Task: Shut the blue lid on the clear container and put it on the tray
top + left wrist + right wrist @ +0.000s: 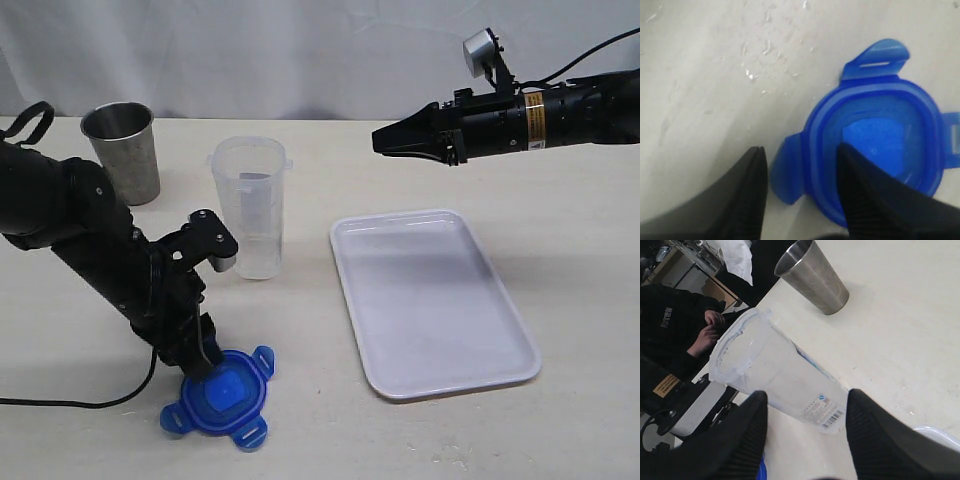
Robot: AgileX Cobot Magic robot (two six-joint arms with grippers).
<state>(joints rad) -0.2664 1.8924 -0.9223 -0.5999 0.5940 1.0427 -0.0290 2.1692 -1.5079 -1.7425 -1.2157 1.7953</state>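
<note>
Down on the counter (560, 230), on the near side of the tall, clear tapered plastic container (250, 210), the small blue rounded-square plastic lid (225, 395) with four snap tabs is lying flat, well apart from the container. The left end effector (205, 355) is standing over it, released. In the left wrist view its dark fingers are spread on either side of the lid's rim wall, one over the lid's recessed middle and the other outside the rim, beside a tab. Whether the tips are touching the plastic cannot be told.

Judging from this, the step in hand is the pickup of the lid, and the capping and the carry to the tray are not yet begun. The next move is calling for the fingers to clench on that thin rim without pushing the lid along the counter. After that comes a lift and a level approach over the container's open mouth, so that the tabs are lining up with its lip.

The container itself is standing upright and uncovered, with the flat white rectangular plastic tray (430, 300) lying beside it on the right arm's side, bare. The right end effector (380, 140) is hovering above counter level on that same side of the container — released too, its fingers wide apart in the right wrist view and pointing toward the container, holding nothing. A grey metal cup (122, 150) is standing near the container on the far left.
</note>
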